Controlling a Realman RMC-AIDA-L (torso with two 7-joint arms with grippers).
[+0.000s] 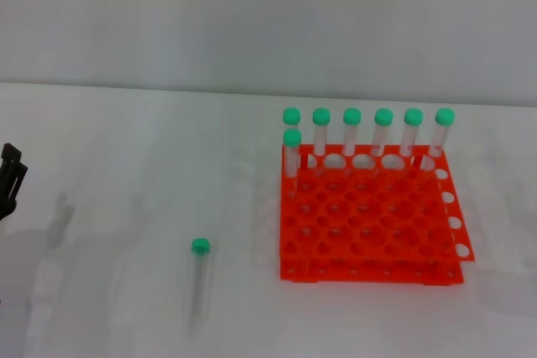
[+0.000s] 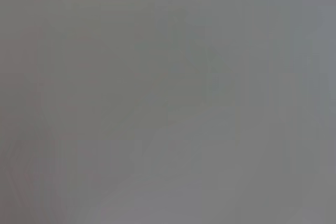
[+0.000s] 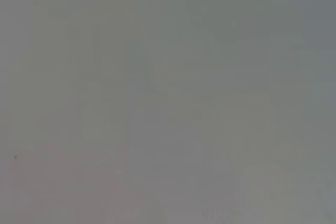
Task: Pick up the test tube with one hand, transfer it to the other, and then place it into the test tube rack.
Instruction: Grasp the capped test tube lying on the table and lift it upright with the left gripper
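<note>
Test tube (image 1: 199,278) is seen lying flat on the white worktop (image 1: 126,165), well left of the test tube rack (image 1: 369,224), so basically nothing's been done yet: pickup, handoff and racking are all left. Seven other capped tubes (image 1: 367,133) are already racked. Left end effector (image 1: 10,178) is parked at the edge; whether it's clenched can't be told.
</note>
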